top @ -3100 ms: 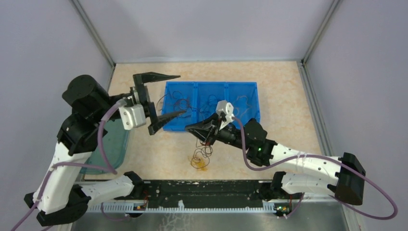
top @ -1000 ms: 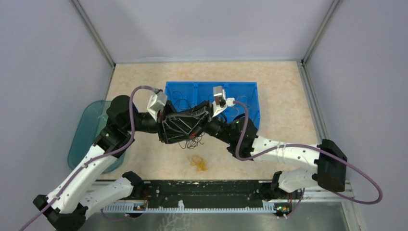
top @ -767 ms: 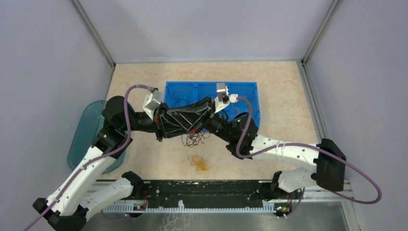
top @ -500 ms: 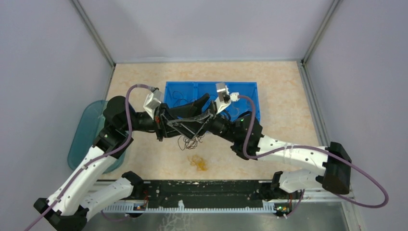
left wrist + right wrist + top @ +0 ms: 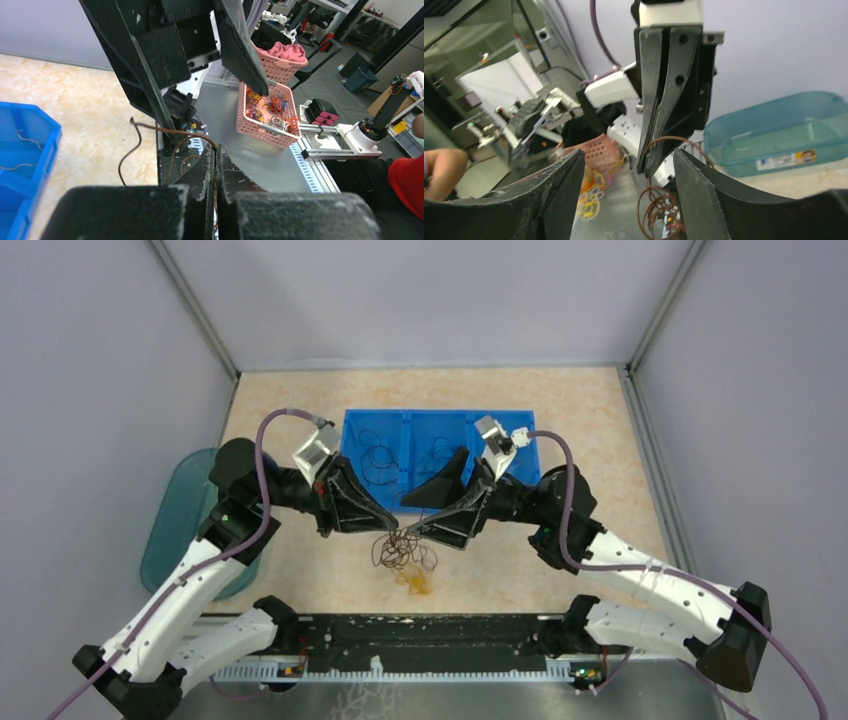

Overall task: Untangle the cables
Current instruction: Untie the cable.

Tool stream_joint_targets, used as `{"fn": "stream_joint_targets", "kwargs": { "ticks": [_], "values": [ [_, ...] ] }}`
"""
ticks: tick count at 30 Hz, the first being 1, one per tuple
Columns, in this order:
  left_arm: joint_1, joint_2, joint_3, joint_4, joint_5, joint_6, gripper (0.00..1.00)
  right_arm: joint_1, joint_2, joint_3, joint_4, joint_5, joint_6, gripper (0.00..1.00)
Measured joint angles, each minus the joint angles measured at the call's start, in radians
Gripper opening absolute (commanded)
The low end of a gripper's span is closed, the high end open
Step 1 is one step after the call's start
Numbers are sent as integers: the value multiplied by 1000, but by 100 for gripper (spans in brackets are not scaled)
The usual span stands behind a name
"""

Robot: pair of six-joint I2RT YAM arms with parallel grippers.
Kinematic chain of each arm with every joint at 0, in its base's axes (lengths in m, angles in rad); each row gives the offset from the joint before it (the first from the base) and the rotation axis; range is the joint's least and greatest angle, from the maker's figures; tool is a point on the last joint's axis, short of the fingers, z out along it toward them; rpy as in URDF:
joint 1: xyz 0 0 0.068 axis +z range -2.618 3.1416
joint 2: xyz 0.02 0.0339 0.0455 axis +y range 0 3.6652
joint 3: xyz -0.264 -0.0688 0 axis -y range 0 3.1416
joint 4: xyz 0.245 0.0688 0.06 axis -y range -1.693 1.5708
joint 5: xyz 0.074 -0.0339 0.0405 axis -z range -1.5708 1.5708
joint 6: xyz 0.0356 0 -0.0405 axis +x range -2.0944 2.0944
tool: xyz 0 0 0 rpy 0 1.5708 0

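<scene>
With the left gripper (image 5: 392, 528) clenched on the brown cable clump (image 5: 402, 553), the released right gripper (image 5: 409, 521) should pinch one free loop and draw it away slowly

Dark tangle (image 5: 402, 552): brown-black curly loops knotted together, hanging from the clamped left pincer (image 5: 396, 530), just in front of the blue bin (image 5: 440, 414).
Yellow-orange clump (image 5: 416, 581): small, lying on the worktop (image 5: 600, 440), further in front of the bin.
Loose cables (image 5: 376, 456): thin dark curls, inside the bin's compartments.
</scene>
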Motion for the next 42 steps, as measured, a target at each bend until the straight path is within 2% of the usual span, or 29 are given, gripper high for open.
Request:
{"fn": "stream_joint_targets", "kwargs": {
  "ticks": [3, 14, 18, 26, 32, 38, 42],
  "values": [
    [2, 4, 0, 33, 3, -27, 0, -1, 20, 0, -4, -68, 28, 55],
    [15, 18, 17, 98, 5, -90, 0, -4, 182, -26, 193, -234, 214, 49],
    [20, 24, 40, 106, 4, -100, 0, -6, 183, -27, 243, -256, 241, 42],
    [40, 26, 69, 97, -14, -67, 0, -37, 182, -127, 463, -250, 349, 24],
    [48, 27, 83, 60, -55, -1, 0, -45, 182, -158, 590, -215, 409, 17],
    [56, 34, 126, 24, -110, 69, 0, -45, 181, -193, 606, -159, 406, 17],
    [75, 39, 200, 18, -186, 148, 0, -45, 153, -284, 552, -127, 365, 16]
  ]
}}
